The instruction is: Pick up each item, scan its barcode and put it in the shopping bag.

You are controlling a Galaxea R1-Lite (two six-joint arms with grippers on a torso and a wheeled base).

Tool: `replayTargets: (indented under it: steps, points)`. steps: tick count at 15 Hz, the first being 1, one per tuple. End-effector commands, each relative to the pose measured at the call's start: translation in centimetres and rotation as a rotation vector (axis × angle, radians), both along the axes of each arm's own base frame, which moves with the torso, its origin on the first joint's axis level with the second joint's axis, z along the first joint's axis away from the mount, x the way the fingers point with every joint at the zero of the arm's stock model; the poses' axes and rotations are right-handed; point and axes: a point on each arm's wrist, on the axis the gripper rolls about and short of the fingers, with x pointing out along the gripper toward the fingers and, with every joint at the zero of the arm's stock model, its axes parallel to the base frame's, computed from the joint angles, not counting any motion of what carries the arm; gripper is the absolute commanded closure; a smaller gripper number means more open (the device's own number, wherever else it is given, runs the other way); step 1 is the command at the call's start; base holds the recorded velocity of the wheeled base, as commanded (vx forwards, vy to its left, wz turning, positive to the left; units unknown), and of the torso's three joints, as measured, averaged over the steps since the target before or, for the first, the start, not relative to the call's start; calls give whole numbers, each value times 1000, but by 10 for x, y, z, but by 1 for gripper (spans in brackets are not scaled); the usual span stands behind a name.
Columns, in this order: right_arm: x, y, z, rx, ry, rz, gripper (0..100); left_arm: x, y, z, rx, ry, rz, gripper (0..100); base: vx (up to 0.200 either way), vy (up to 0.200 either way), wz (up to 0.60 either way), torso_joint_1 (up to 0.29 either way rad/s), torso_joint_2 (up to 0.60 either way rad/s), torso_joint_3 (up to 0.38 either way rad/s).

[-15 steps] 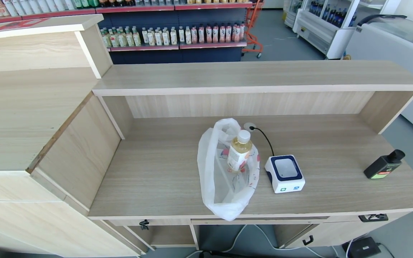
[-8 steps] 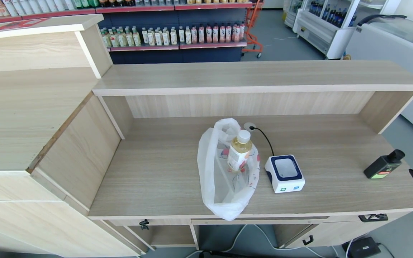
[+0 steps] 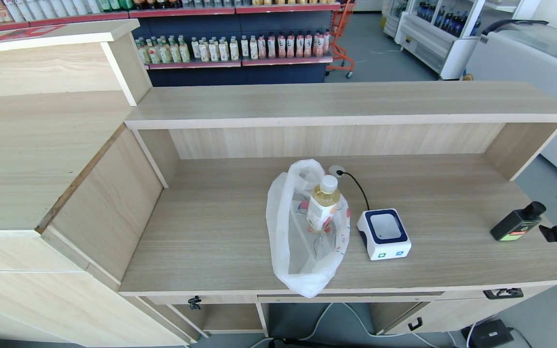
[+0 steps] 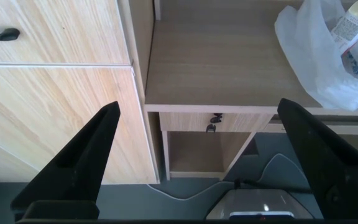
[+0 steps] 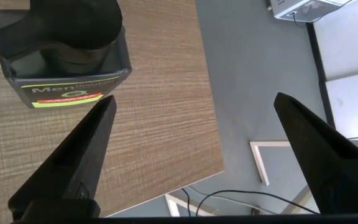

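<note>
Moved since a second ago: your right gripper (image 3: 550, 215), then only a tip at the lower right edge of the head view, now sits higher and farther in at the right edge, just beside the black bottle (image 3: 518, 223). All else on the counter (image 3: 452, 193) lies as it did.

Your inventory:
- Right gripper: fingers spread wide, nothing between them. Its wrist view shows you the black bottle ahead, with one fingertip just beside the label; whether they touch cannot be told.
- Black bottle: on the counter at the right of the frame, well apart from the scanner (image 3: 385, 233).
- Scanner: white with a dark-rimmed window, centre of frame, just right of the shopping bag (image 3: 278, 217). A black cable (image 3: 357, 186) runs from it up to a port in the counter.
- Shopping bag: white plastic, mouth open, centre of frame.
- Drink bottle (image 3: 323, 205): white cap, pale yellow liquid, standing inside the upper part of the bag.
- Left gripper (image 4: 199, 104): fingers wide apart, empty, held off the counter's front edge, with the drawer fronts (image 4: 55, 31) and the bag beyond it.
</note>
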Motion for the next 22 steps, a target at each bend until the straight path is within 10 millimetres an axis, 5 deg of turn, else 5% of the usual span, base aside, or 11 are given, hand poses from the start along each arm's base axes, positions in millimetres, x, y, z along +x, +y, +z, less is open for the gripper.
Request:
replayTargets:
  steps: [1, 22]
  points:
    - [6, 0, -4, -1, -1, 9, 0, 0, 0, 0, 0, -1, 0, 0, 0, 0, 0, 0, 0, 0]
    - [47, 31, -28, 132, -54, 135, 0, 0, 0, 0, 0, 1, 0, 0, 0, 0, 0, 0, 0, 0]
